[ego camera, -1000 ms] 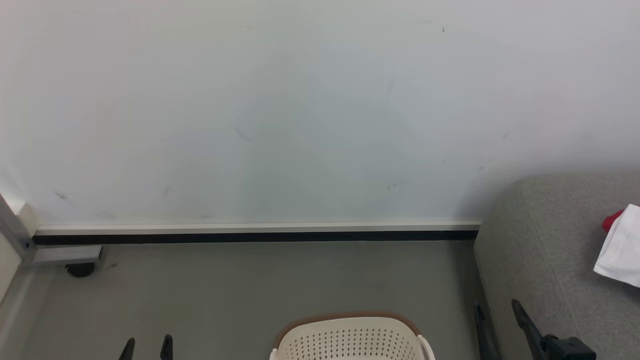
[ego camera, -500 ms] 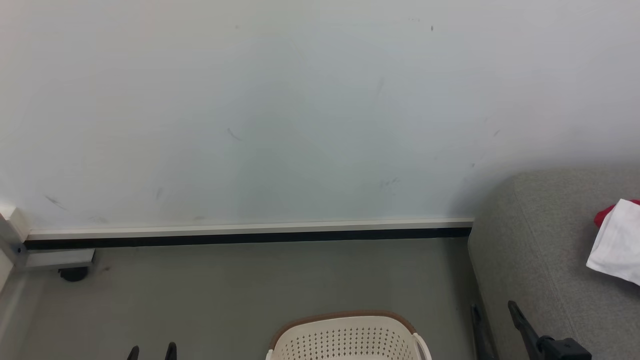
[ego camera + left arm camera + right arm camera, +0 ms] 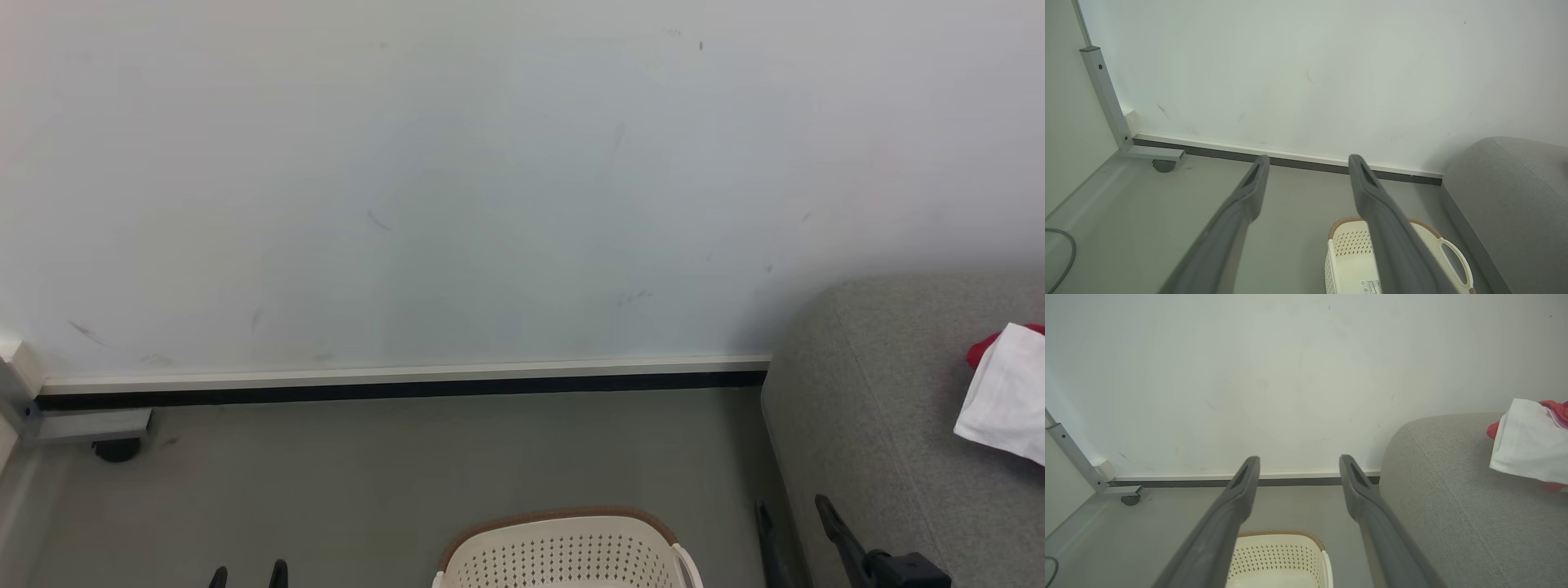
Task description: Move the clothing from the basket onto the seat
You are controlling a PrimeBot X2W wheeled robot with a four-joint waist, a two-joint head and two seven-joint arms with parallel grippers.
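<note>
Little changes across the last second. The whole head view slides a touch to the left, the marks on the wall [image 3: 490, 163] and the skirting [image 3: 408, 382] alike, so it is the camera that turns slightly, not the things. The left hand [image 3: 1308, 160] hangs over the grey floor [image 3: 1147, 212] with its fingers spread apart, gripping nothing. The right hand [image 3: 1299, 459] is likewise spread and empty. The clothing [image 3: 1527, 449], a white cloth over red fabric, lies on the seat [image 3: 1453, 506], well apart from both hands. The basket [image 3: 1278, 555] stands on the floor near the seat. What shows of its inside looks bare, though its near half is cut off, so the task is probably not finished yet.
</note>
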